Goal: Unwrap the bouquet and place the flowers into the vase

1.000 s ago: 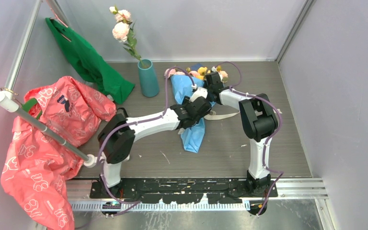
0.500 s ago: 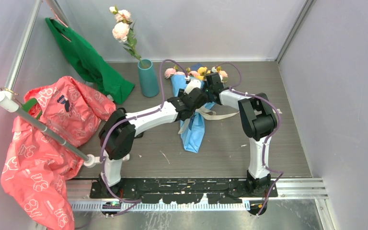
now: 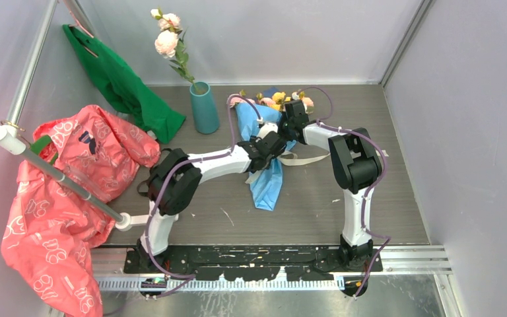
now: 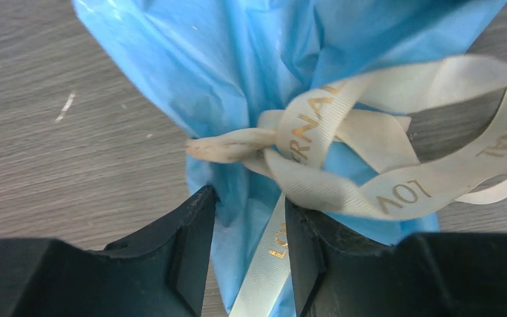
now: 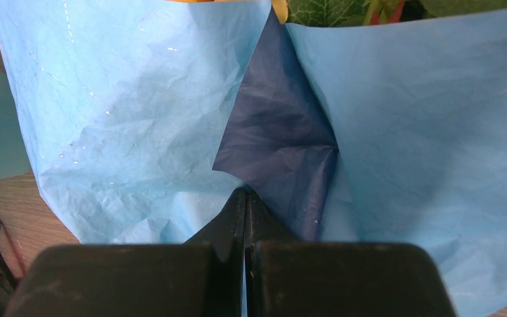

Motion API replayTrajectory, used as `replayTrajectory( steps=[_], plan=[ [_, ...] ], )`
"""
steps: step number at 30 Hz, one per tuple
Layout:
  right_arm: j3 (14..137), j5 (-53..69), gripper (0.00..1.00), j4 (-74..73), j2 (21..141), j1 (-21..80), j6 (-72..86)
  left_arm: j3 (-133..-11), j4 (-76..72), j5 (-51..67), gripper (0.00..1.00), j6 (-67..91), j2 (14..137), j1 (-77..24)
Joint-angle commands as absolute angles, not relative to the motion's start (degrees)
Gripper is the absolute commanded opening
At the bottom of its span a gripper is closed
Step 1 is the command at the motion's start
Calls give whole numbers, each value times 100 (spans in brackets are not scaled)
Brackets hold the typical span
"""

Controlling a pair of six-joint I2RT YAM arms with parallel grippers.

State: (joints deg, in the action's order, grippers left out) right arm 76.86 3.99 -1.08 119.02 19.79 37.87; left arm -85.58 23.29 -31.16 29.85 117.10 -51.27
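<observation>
Left wrist view: left gripper [image 4: 249,201] fingers apart, straddling the bouquet [image 4: 237,66] neck below the ribbon [image 4: 317,119] knot. Right gripper [image 5: 245,193] fingers together, tips against the bouquet paper.

- L arm [image 3: 221,162] + R arm [image 3: 353,211]: white links, chunky blk joints
- purple cables [image 3: 230,129] running along both
- fingers [image 4: 191,257]: matte blk plastic
- blk base rail [image 3: 251,256]
</observation>
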Motion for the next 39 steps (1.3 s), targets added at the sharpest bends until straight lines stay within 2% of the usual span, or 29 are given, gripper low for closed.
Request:
replayTrajectory(
  steps=[1, 7, 20, 32, 39],
  plan=[
    [7569, 263, 1, -291, 12122, 1936, 3763, -8856, 2082, -2952, 44, 3110, 12050, -5301],
    [7617, 277, 1, -299, 12168, 1933, 3744, -8938, 2069, -2883, 44, 3079, 12202, -5317],
    [7642, 338, 1, -264, 12254, 1934, 3771, -9085, 2571, -3619, 45, 2790, 11542, -5790],
    [7592, 360, 1, -220, 12295, 1934, 3788, -9037, 2453, -3317, 45, 2874, 11936, -5876],
    [7589, 378, 1, -203, 12339, 1934, 3797, -8676, 1946, -2664, 43, 2929, 11828, -5815]
  ],
)
